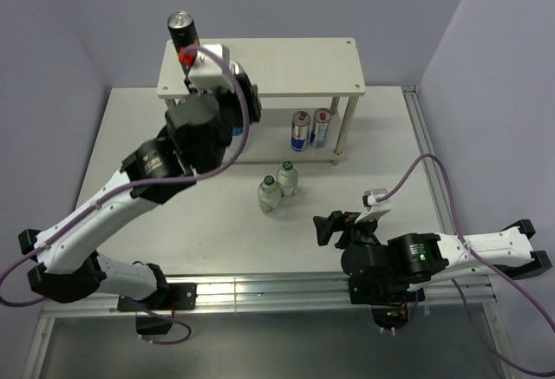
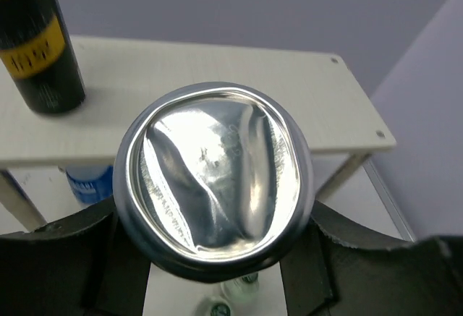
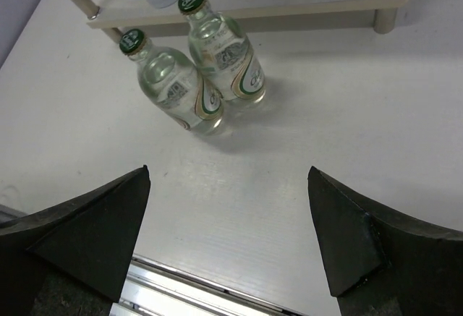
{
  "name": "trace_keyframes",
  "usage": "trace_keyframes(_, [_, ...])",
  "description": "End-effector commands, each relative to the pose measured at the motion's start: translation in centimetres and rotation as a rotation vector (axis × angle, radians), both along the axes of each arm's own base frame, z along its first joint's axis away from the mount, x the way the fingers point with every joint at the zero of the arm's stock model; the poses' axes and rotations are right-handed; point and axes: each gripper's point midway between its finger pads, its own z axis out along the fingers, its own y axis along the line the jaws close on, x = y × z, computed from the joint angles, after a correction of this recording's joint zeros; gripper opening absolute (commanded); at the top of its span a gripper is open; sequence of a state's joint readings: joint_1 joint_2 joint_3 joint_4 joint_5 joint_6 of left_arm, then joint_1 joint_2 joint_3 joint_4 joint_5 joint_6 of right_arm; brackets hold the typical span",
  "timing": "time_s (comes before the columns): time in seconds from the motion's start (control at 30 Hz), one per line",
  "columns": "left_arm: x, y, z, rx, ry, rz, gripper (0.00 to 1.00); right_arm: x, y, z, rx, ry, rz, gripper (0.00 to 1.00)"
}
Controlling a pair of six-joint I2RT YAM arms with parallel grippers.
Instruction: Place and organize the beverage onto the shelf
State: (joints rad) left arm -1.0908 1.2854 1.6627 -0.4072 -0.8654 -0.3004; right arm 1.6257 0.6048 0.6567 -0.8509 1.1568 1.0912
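My left gripper (image 2: 214, 254) is shut on a tall can whose dented silver base (image 2: 217, 186) fills the left wrist view. It holds the can over the left part of the cream-white shelf's top board (image 1: 295, 67); the gripper (image 1: 192, 60) hides most of the can from above. A second black, yellow-marked can (image 1: 181, 28) stands at the board's far left corner and shows in the left wrist view (image 2: 40, 41). Two clear green-capped bottles (image 1: 270, 193) (image 1: 287, 178) stand together on the table before the shelf. My right gripper (image 1: 334, 227) is open and empty, a short way from them (image 3: 173, 84) (image 3: 221, 52).
Two small blue-and-red cans (image 1: 301, 129) (image 1: 322, 126) stand on the lower board at the right. A blue-labelled clear bottle (image 2: 90, 182) shows under the top board at the left. A metal rail (image 1: 260, 292) runs along the table's near edge. Purple walls close the back and sides.
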Motion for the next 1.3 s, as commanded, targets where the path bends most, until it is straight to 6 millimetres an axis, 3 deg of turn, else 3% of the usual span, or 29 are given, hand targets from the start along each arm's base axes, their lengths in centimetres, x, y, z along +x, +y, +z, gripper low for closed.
trace_keyframes(0.0, [3.4, 0.8, 2.1, 0.117, -0.035, 0.018, 0.0, -0.4, 1.1, 0.6, 0.025, -0.012, 0.063, 0.96])
trace_keyframes(0.03, [4.3, 0.6, 3.2, 0.114, -0.05, 0.022, 0.0, -0.6, 1.2, 0.4, 0.029, -0.008, 0.079, 0.96])
trace_keyframes(0.1, [6.8, 1.0, 2.8, 0.141, -0.038, 0.049, 0.0, -0.7, 1.2, 0.8, 0.066, -0.009, 0.096, 0.96])
trace_keyframes(0.13, [7.3, 1.5, 4.2, 0.123, -0.054, 0.062, 0.0, -0.7, 1.1, 0.7, 0.071, -0.009, 0.101, 0.96])
trace_keyframes(0.3, [11.4, 2.7, 3.0, 0.17, -0.024, 0.108, 0.0, -1.3, 1.5, 1.2, 0.13, -0.009, 0.17, 0.96])
trace_keyframes(0.6, [15.3, 4.6, 1.9, 0.188, 0.005, 0.151, 0.0, -1.7, 2.9, 0.6, 0.045, -0.003, 0.205, 0.96])
trace_keyframes(0.83, [16.5, 4.9, 0.8, 0.19, 0.027, 0.155, 0.0, -1.4, 2.3, 0.6, 0.065, -0.005, 0.18, 0.96])
trace_keyframes(0.93, [16.8, 4.9, 0.0, 0.19, 0.037, 0.164, 0.08, -1.4, 2.1, 0.8, 0.095, -0.008, 0.185, 0.96])
trace_keyframes(1.03, [16.8, 5.1, -0.5, 0.183, 0.038, 0.173, 0.28, -1.4, 2.1, 0.9, 0.1, -0.006, 0.18, 0.96])
trace_keyframes(1.07, [16.7, 5.0, -0.7, 0.184, 0.04, 0.167, 0.46, -1.4, 2.0, 0.8, 0.096, -0.006, 0.182, 0.96])
trace_keyframes(1.13, [16.7, 5.1, -1.0, 0.181, 0.041, 0.169, 0.63, -1.4, 2.1, 0.7, 0.082, -0.006, 0.179, 0.96])
trace_keyframes(1.27, [16.5, 5.2, -1.1, 0.178, 0.045, 0.17, 0.75, -1.3, 2.1, 0.6, 0.069, -0.005, 0.169, 0.96])
